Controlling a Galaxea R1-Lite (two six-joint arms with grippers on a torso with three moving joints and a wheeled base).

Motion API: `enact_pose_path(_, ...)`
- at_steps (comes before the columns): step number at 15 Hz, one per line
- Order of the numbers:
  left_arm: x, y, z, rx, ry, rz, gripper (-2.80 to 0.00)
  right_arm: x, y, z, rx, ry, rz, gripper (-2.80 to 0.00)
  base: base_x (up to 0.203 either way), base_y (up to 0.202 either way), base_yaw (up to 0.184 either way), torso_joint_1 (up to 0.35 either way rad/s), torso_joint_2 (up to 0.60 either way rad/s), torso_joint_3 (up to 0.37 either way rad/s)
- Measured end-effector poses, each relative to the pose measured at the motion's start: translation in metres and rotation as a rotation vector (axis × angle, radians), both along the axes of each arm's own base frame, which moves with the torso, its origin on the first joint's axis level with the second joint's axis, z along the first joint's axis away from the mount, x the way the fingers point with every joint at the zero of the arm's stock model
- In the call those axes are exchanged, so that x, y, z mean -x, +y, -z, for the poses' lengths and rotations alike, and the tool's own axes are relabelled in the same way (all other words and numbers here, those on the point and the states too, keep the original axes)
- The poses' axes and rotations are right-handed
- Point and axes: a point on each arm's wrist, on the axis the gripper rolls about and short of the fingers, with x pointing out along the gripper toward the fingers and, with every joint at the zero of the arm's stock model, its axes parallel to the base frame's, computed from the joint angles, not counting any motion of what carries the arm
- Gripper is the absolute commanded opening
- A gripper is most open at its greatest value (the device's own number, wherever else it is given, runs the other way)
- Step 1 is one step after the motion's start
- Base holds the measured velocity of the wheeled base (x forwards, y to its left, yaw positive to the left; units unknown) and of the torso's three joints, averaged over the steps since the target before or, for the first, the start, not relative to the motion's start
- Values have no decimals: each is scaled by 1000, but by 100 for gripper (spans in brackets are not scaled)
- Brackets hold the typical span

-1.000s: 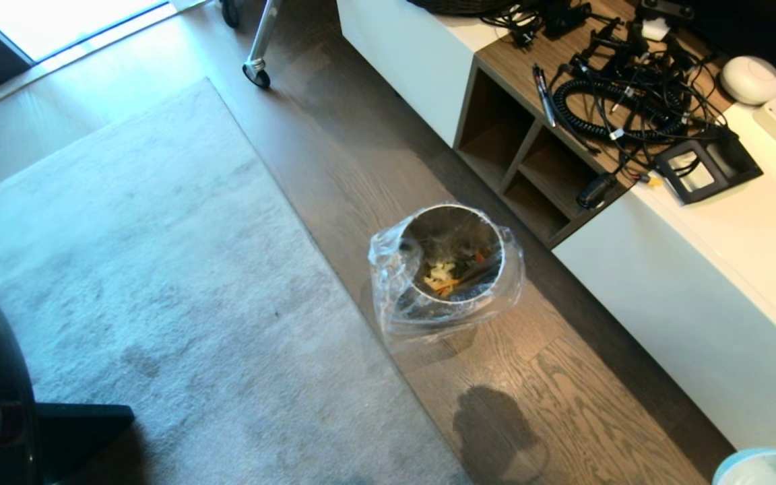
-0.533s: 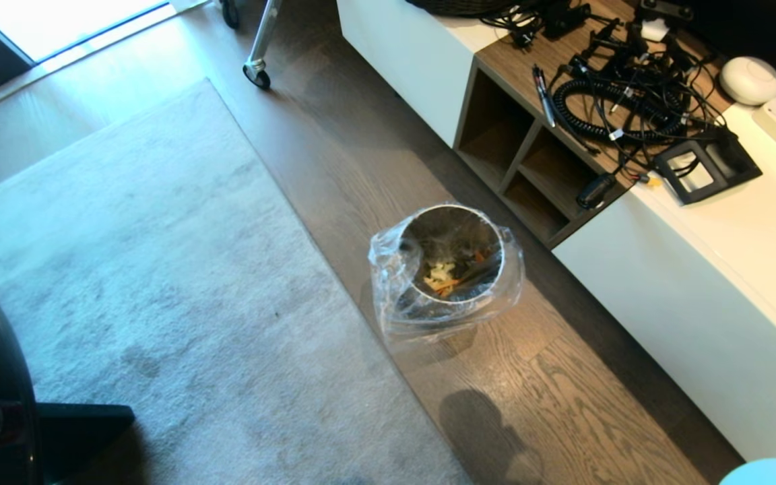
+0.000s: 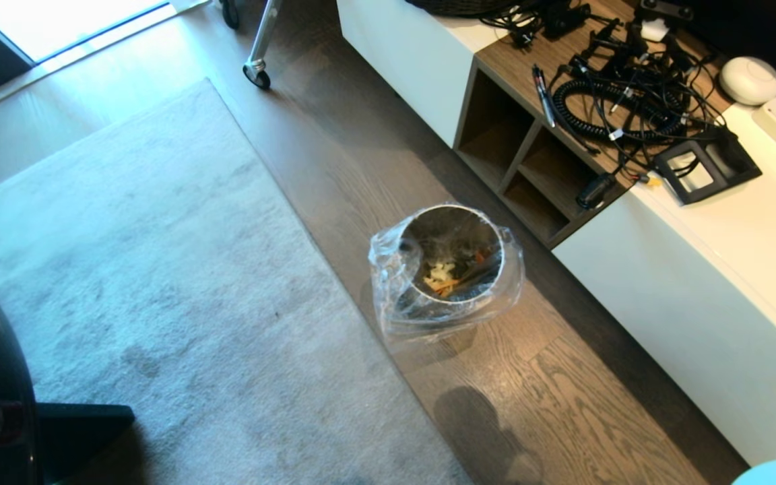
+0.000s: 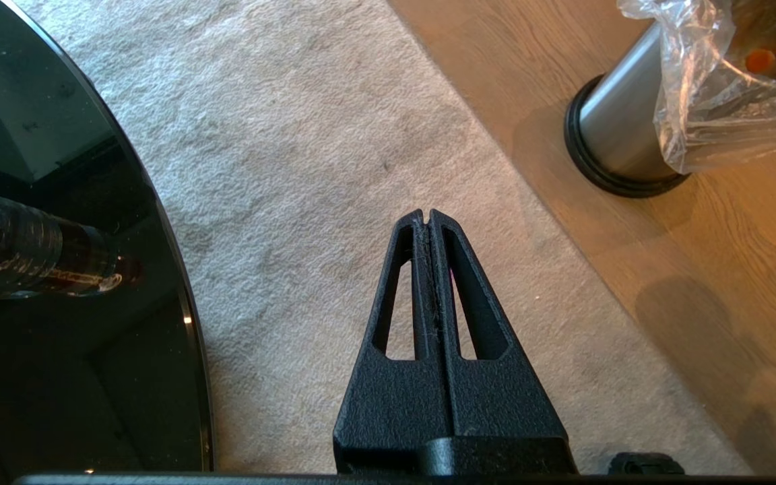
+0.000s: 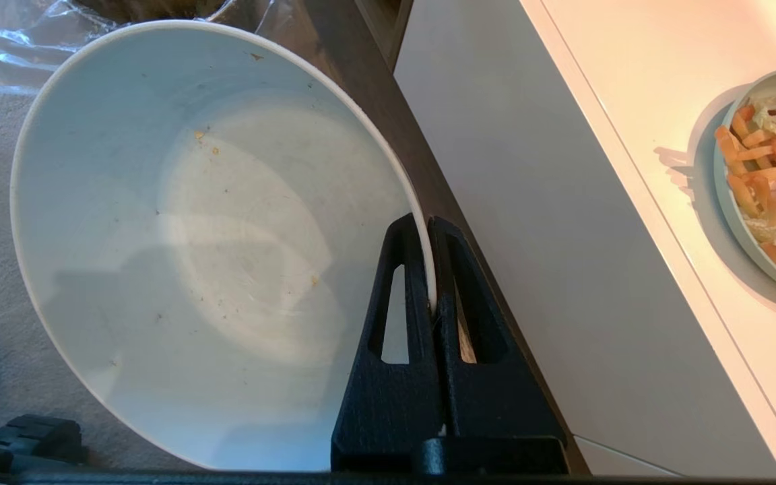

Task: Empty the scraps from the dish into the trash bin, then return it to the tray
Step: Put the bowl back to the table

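My right gripper [image 5: 430, 225] has its fingers clamped on the rim of the dish [image 5: 206, 249], one finger inside the wall and one outside. The white bowl is empty apart from a few tiny crumbs stuck to its glossy inside, and it hangs tilted, with the grey rug and a fold of clear plastic showing past its far edge. In the head view only a pale sliver of the dish [image 3: 775, 471] peeks in at the lower right corner, close by the front of the white cabinet [image 3: 684, 316].

The trash bin [image 3: 452, 215] stands on the wooden floor [image 3: 563, 404] between the rug [image 3: 159, 269] and the cabinet, its clear bag folded out over the steel rim. The scraps [image 3: 443, 275] lie at the bottom of it, pale yellow bits with orange strips.

Beside the dish, on top of the white bench [image 5: 630, 81], sits a pale-green plate [image 5: 731, 202] heaped with orange and pale food.

My left gripper [image 4: 430, 217] hangs over the rug with its fingers pressed together on nothing, the bin's black base ring off to one side and a round black glass table [image 4: 58, 202] on the other. A tangle of black cables [image 3: 624, 101] lies on the wooden part of the cabinet top.
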Motion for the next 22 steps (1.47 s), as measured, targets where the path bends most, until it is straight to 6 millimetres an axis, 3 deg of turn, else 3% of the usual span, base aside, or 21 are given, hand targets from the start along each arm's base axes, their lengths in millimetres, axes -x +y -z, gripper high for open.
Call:
enact_pose_path(5,0,0,0,0,0,0,-280,0,0,6,-141,61,-1,-280,0,0,0,0,0,0)
enact_pose_path(22,0,0,0,0,1,1,-280,0,0,6,-148,57,0,-280,0,0,0,0,0,0)
